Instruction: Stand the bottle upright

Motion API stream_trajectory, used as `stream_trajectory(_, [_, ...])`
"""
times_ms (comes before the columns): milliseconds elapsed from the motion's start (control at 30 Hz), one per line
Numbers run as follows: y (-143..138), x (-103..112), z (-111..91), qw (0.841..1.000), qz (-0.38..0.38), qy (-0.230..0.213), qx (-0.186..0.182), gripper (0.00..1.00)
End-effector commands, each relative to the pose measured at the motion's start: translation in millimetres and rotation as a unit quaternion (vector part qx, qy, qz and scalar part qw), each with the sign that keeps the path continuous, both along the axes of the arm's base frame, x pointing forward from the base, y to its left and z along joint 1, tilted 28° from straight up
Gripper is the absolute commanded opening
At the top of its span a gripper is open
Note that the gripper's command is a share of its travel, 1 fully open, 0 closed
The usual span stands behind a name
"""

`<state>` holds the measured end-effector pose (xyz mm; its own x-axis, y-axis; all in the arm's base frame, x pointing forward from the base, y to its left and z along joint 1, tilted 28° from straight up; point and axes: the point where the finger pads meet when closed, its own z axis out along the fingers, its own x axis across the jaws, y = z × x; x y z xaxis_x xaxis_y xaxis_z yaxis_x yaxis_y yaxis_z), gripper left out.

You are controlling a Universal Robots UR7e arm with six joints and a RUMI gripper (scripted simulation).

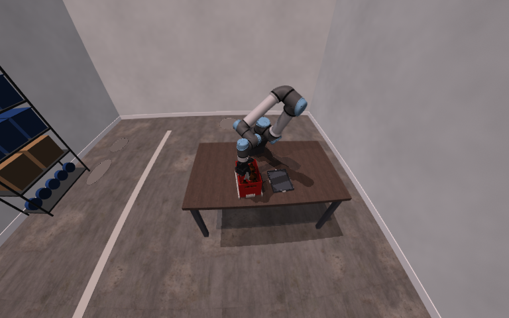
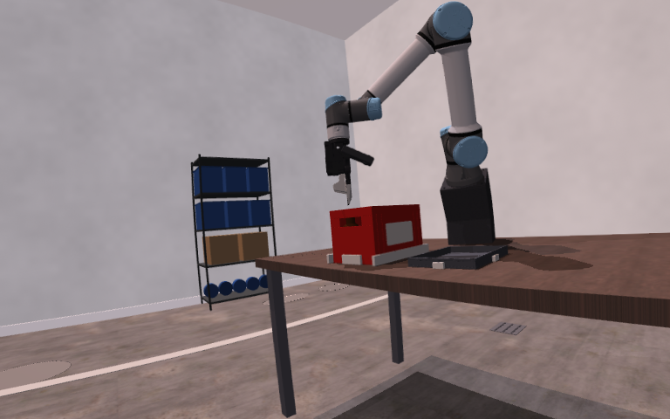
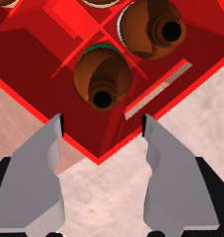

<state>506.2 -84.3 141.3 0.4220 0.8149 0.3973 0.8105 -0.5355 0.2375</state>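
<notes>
The red crate (image 1: 250, 191) (image 2: 353, 243) (image 3: 42, 89) stands on the table, left of the dark tray (image 1: 283, 189) (image 2: 420, 261), on which no bottle stands. In the wrist view one brown bottle (image 3: 99, 69) stands near the crate's corner, and another brown bottle (image 3: 138, 35) stands up and to its right. Parts of two more show at the top edge; the rest is out of view. Which neck differs I cannot tell. My gripper (image 1: 245, 176) (image 2: 347, 200) (image 3: 103, 116) is partly open and empty, pointing down above the crate, its fingertips above the rim near that corner.
The wooden table (image 1: 213, 193) (image 2: 561, 285) carries the crate and tray. The crate's walls and inner dividers rise around the bottles. The arm's base stands at the table's back. A shelf rack (image 1: 47, 128) (image 2: 231, 195) stands away from the table.
</notes>
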Motion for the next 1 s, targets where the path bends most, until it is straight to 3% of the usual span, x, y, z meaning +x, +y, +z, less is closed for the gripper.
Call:
stream_trajectory(0, [1.9, 1.4, -6.1, 1.000, 0.000, 0.001, 0.000, 0.38])
stream_trajectory(967, [2.1, 3.8, -9.6, 1.000, -0.001, 0.000, 0.000, 0.38])
